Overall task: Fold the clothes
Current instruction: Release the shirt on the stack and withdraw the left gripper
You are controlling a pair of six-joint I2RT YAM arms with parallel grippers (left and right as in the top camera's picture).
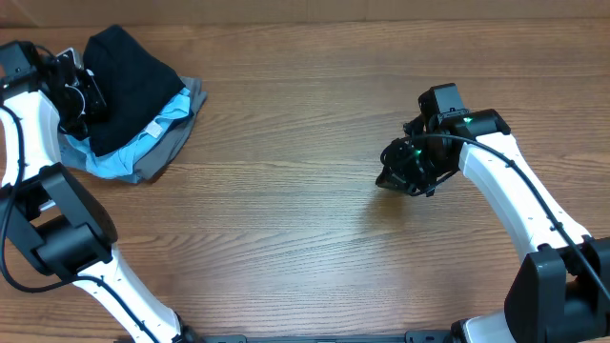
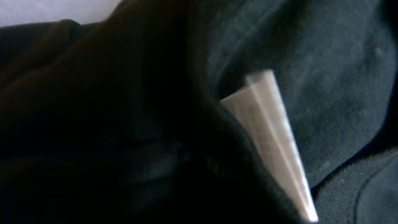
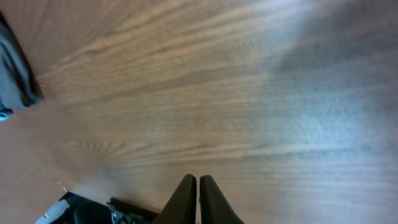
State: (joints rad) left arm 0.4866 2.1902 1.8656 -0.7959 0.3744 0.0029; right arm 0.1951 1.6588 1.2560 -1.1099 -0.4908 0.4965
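A pile of clothes lies at the table's far left: a black garment (image 1: pixel 129 71) on top, a light blue one (image 1: pixel 157 124) under it and a grey one (image 1: pixel 176 143) at the bottom. My left gripper (image 1: pixel 88 95) is pressed against the left side of the black garment. The left wrist view is filled with black cloth (image 2: pixel 124 112) and a white label (image 2: pixel 273 137), and the fingers are hidden. My right gripper (image 1: pixel 389 179) is shut and empty over bare table at the right; its closed fingertips (image 3: pixel 198 180) show in the right wrist view.
The wooden table (image 1: pixel 305 210) stretches between the two arms. The edge of the grey garment (image 3: pixel 13 74) shows at the far left of the right wrist view. The left arm's base stands at the front left (image 1: pixel 67 238).
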